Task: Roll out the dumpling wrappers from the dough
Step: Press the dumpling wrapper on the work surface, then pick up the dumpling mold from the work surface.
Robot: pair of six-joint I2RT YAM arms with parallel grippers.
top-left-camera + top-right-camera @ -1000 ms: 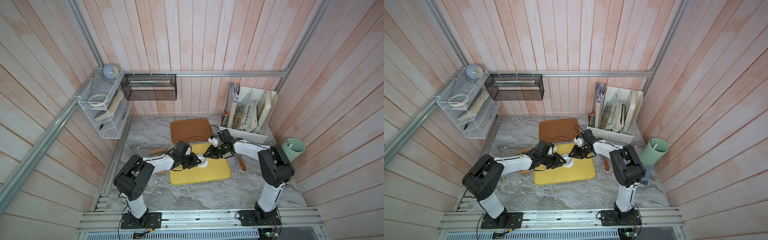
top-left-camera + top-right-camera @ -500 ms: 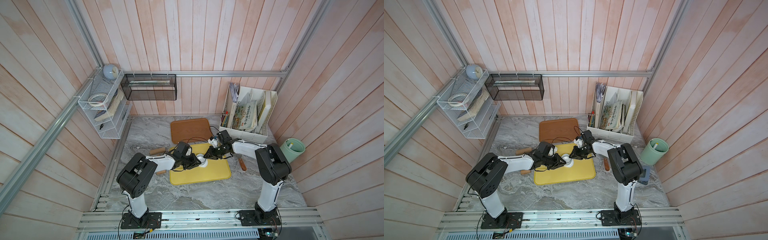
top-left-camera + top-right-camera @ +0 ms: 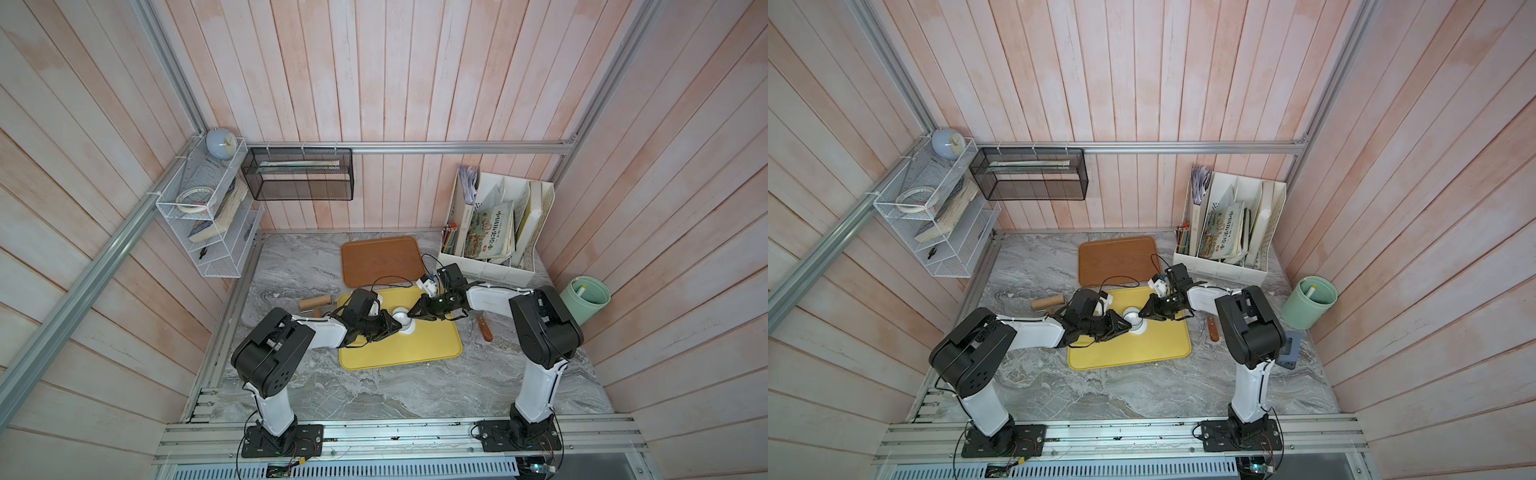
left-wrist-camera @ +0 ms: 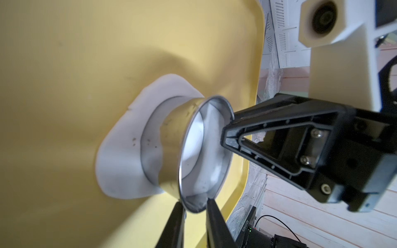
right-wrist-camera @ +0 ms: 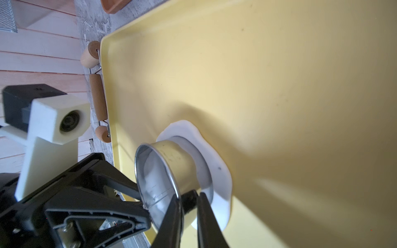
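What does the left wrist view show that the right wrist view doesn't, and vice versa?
Only left wrist: the right gripper seen from the side at the rim of the ring, and the file rack behind. Only right wrist: the left gripper seen from the side, the rolling pin beside the yellow tray, a corner of the brown tray. Both: the ring standing on the dough on the yellow tray, with that arm's own fingers straddling the ring's wall.

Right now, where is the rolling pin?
In a top view the rolling pin lies on the table, just outside the yellow tray's left edge near its far corner.
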